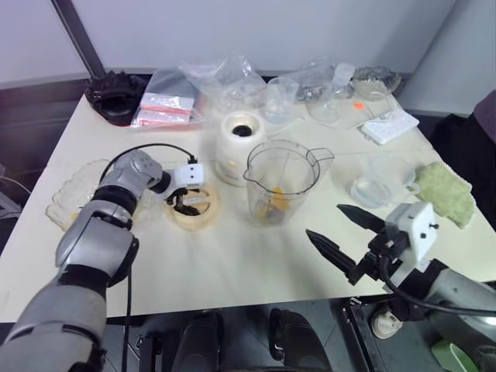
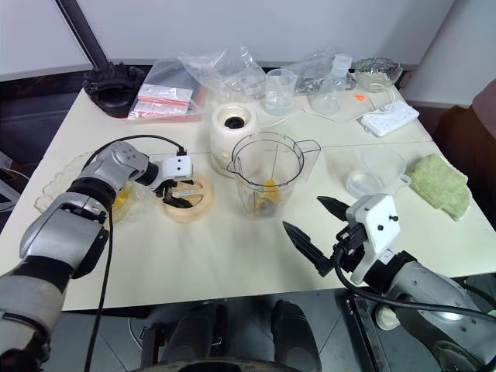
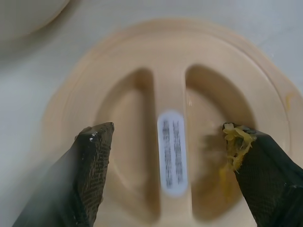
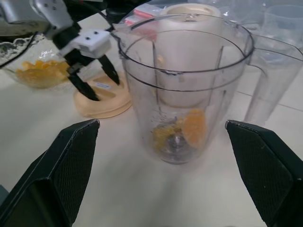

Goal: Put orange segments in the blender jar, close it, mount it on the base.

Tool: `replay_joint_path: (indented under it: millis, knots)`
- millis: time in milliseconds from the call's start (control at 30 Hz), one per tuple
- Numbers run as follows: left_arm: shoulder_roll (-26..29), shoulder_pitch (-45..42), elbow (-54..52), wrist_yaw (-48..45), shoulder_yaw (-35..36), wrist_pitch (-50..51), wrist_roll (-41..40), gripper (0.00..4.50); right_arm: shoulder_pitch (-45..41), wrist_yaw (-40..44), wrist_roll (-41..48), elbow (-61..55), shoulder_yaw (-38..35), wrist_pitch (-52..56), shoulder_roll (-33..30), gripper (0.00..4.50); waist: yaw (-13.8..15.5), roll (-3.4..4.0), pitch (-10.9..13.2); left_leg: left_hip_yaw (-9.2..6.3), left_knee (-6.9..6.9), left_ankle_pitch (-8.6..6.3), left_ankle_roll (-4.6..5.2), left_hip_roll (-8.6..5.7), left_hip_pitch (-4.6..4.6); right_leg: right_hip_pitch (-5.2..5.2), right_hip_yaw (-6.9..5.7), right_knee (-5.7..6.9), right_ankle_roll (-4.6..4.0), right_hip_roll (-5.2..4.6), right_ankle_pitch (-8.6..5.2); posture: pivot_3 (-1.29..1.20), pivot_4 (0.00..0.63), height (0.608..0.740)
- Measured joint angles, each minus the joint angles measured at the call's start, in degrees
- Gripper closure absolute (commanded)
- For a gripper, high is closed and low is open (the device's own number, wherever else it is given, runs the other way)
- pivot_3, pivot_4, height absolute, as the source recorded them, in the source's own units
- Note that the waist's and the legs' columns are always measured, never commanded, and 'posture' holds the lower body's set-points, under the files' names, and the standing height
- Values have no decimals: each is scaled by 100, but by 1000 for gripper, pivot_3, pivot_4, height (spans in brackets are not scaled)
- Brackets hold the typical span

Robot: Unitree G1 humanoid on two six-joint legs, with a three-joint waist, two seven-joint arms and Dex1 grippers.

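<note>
The blender jar stands upright and uncovered on the worktop, with orange segments lying at its bottom around the blade. The base sits just behind and beside it, socket up and unoccupied. The peach-coloured lid lies flat on the worktop to the jar's left, near the scalloped glass bowl, which holds more fruit.

The left tool hangs directly over the lid, wide open and gripping nothing. In the left wrist view its fingers straddle the lid's raised centre bar, one over each recess; fruit pulp clings to one fingertip. The right tool is fully spread and empty, poised in front of the jar with a finger on either side.

Judgement: the step in hand is picking up the lid to close the jar. To do it well, the left tool should descend squarely so both fingers enter the recesses, then close on the bar. The pulp may make the grip slippery. The right tool is well placed to steady the jar during seating.
</note>
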Motion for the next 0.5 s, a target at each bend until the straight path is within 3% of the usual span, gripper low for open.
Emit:
replay_joint_path:
  millis: [67,200,267,500]
  knots:
    - [-19,-4,48,79,14,15,51,1498,-41,-52,-2,0,65,15,0,0,-4,-1,-1,-7,3,0,0,2,9,12,-6,2,-1,1,0,0,150,740]
    - [-43,-12,92,112,38,-15,173,3490,-41,-107,-42,0,126,24,-1,0,-7,1,-3,-20,31,0,0,7,6,24,-18,6,-3,2,1,0,150,740]
    - [-45,-21,90,80,49,-47,186,4265,-40,-116,-60,0,137,24,0,0,-7,2,-4,-22,44,-1,0,9,5,31,-19,7,-6,1,3,0,150,740]
    - [-33,-25,98,-31,230,10,223,4253,-155,-7,-297,149,457,-4,28,0,-28,-1,-4,-21,66,-1,0,14,1,33,-23,6,-15,-1,11,0,150,740]
